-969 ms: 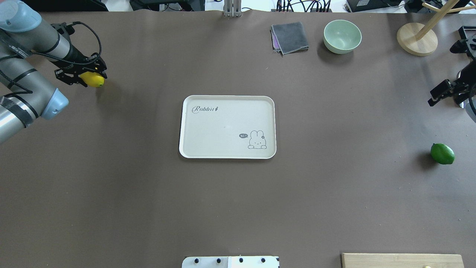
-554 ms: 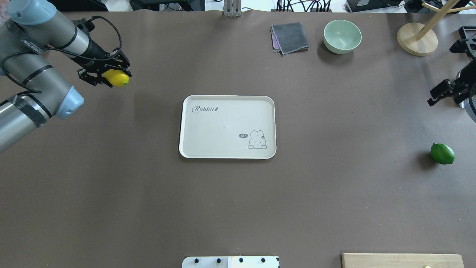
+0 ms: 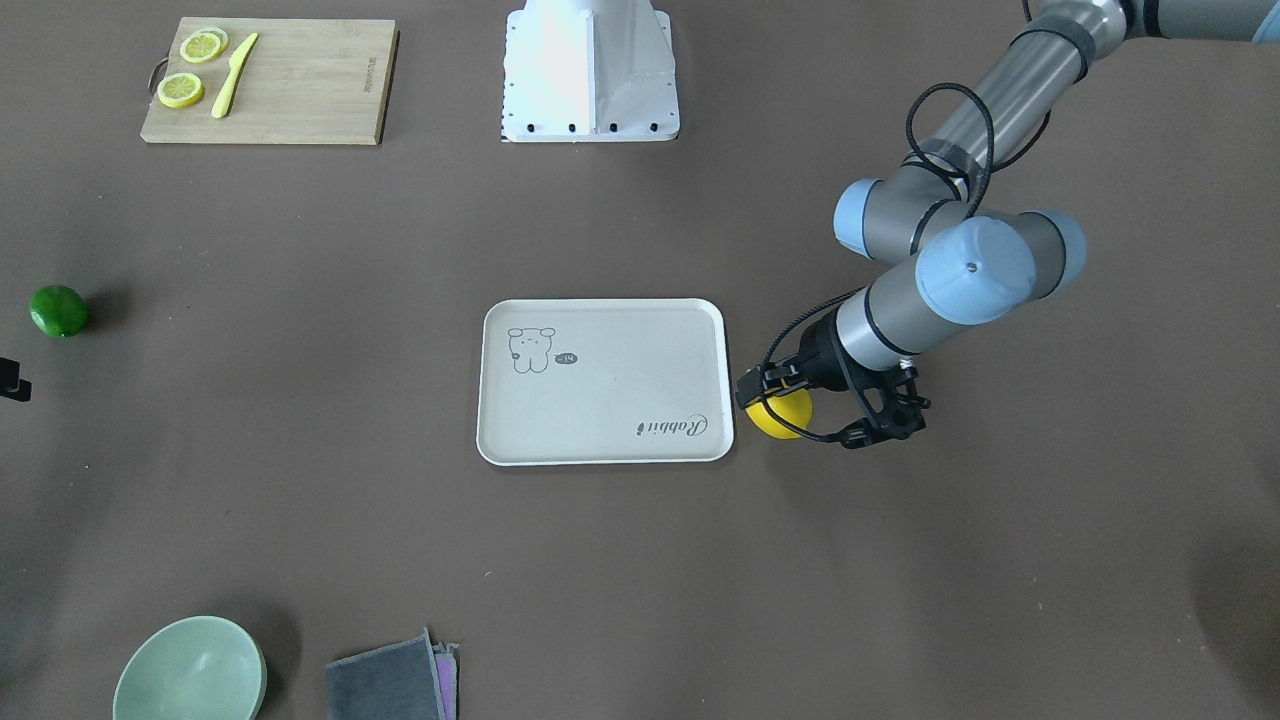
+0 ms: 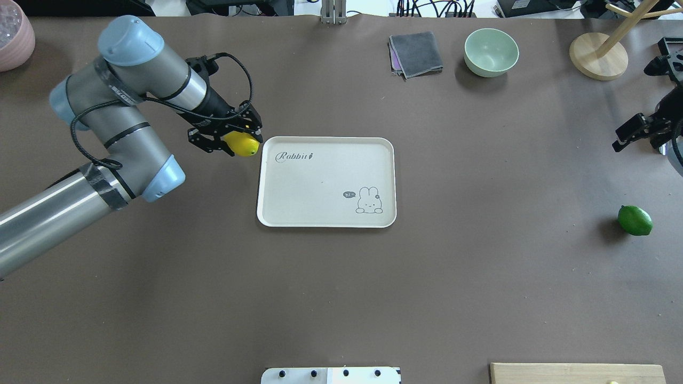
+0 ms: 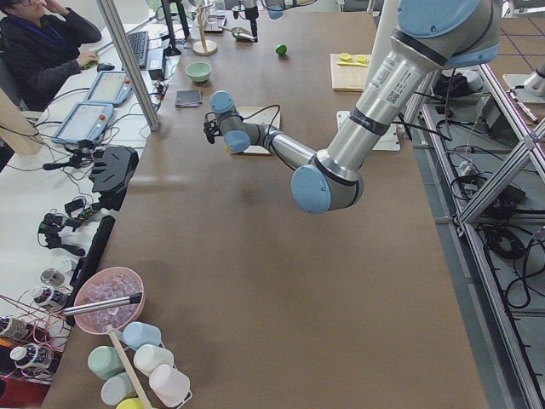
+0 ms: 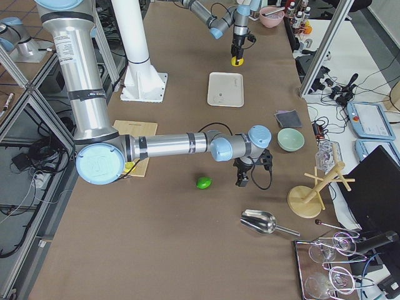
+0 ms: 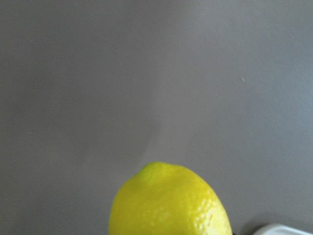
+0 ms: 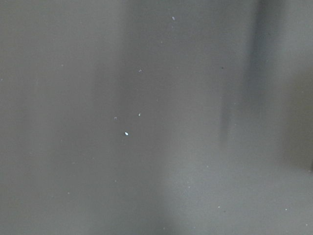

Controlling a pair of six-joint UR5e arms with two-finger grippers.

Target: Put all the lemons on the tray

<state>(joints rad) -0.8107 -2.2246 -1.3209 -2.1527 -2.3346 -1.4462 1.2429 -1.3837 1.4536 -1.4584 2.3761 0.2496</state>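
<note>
My left gripper [image 4: 241, 143] is shut on the bright yellow lemon [image 4: 244, 146] and holds it above the table, just outside the far left corner of the cream "Rabbit" tray [image 4: 320, 181]. In the front-facing view the lemon [image 3: 780, 416] hangs right beside the tray's edge [image 3: 722, 400]. The left wrist view shows the lemon [image 7: 168, 200] and a tray corner [image 7: 281, 229]. The tray has nothing on it. The glossy green lemon [image 4: 635, 220] lies on the table at the far right. My right gripper [image 4: 637, 136] hovers open and empty beyond it, at the right edge.
A mint green bowl [image 4: 491, 52], a folded grey cloth [image 4: 416, 53] and a wooden stand [image 4: 597, 56] are at the far side. A cutting board [image 3: 290, 90] with lemon slices and a yellow knife is near the robot's base [image 3: 590, 70]. A pink bowl [image 4: 13, 34] sits far left.
My left arm has carried the yellow lemon to the right, from the table's far left side to the tray's far left corner. The right arm and the green lemon have not moved.
</note>
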